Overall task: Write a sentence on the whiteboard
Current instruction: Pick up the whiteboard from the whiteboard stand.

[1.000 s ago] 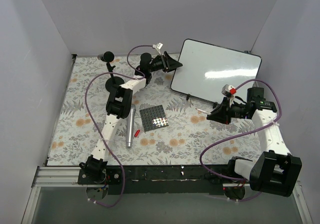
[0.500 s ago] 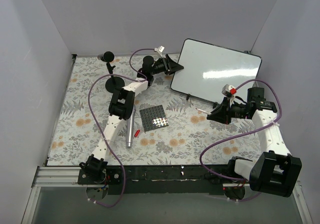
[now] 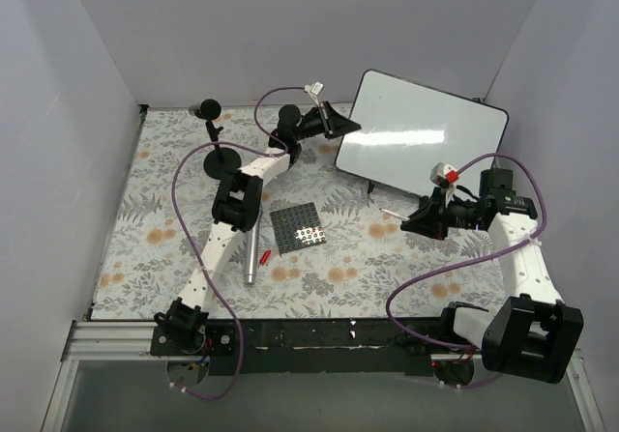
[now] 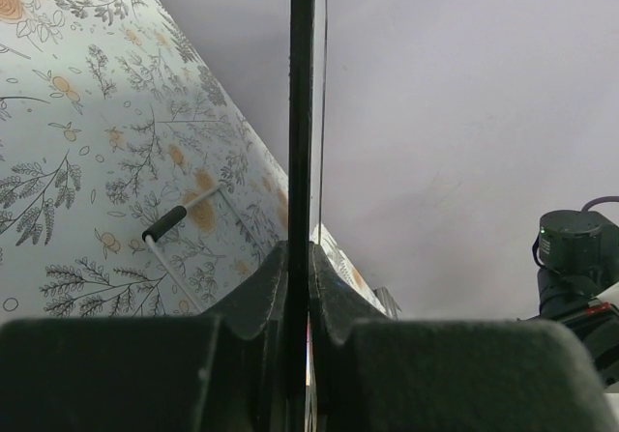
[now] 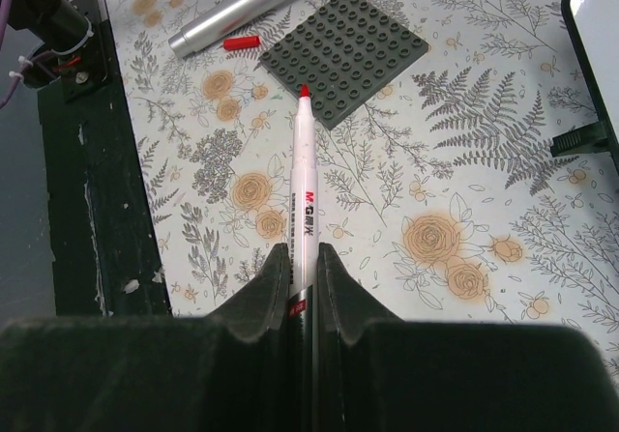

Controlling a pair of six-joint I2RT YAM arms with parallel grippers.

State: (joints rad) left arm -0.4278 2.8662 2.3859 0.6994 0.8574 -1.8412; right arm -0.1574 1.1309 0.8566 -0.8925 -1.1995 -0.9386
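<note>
The whiteboard (image 3: 421, 132) stands tilted at the back right, glossy, with only glare on its face; no sentence is in view. My left gripper (image 3: 336, 123) is shut on its left edge. In the left wrist view that edge (image 4: 302, 113) runs as a thin dark line between the closed jaws of the left gripper (image 4: 300, 253). My right gripper (image 3: 418, 221) hovers in front of the board and is shut on a white marker (image 5: 304, 181). The marker's bare red tip (image 5: 304, 91) points toward the table's middle.
A dark studded square plate (image 3: 298, 226) lies mid-table, with a silver cylinder (image 3: 250, 253) and a small red cap (image 3: 265, 256) to its left. A black ball-topped stand (image 3: 209, 111) sits at the back left. The board's black foot (image 5: 580, 142) rests on the floral cloth.
My left gripper has shut on the whiteboard's left edge, and the board has shifted slightly to the right and back. The right arm with the marker has hardly moved.
</note>
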